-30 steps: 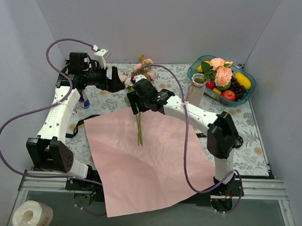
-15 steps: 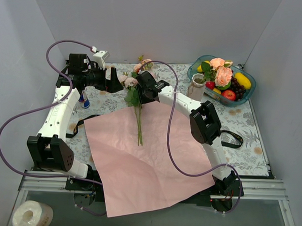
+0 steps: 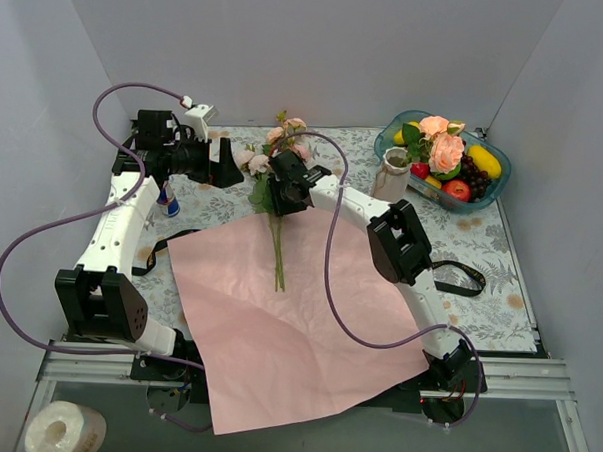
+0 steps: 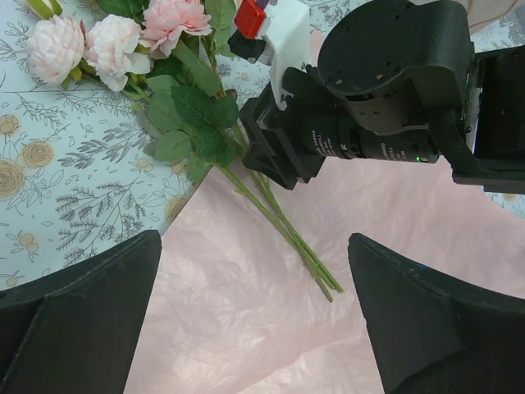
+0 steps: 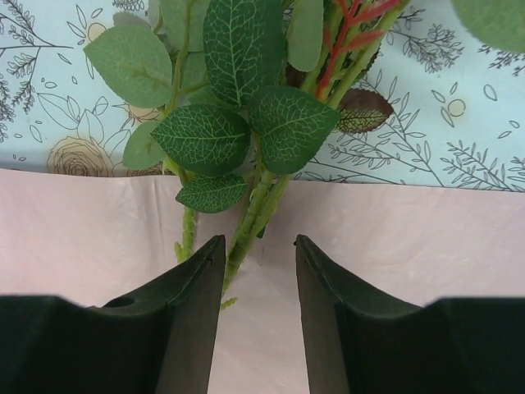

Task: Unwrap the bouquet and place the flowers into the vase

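No lettering, label or number can be read anywhere; the print on the small can (image 3: 169, 199) at ten o'clock is too small.

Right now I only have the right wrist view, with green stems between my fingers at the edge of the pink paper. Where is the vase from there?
Observer: The vase stands upright off to the right of the right gripper, just beside the fruit bowl.
Operator: Is the left gripper close by?
Observer: The left gripper hangs open and empty, to the left of the flowers.
Operator: And where are the blooms?
Observer: They lie on the tablecloth, beyond the far edge of the pink paper.
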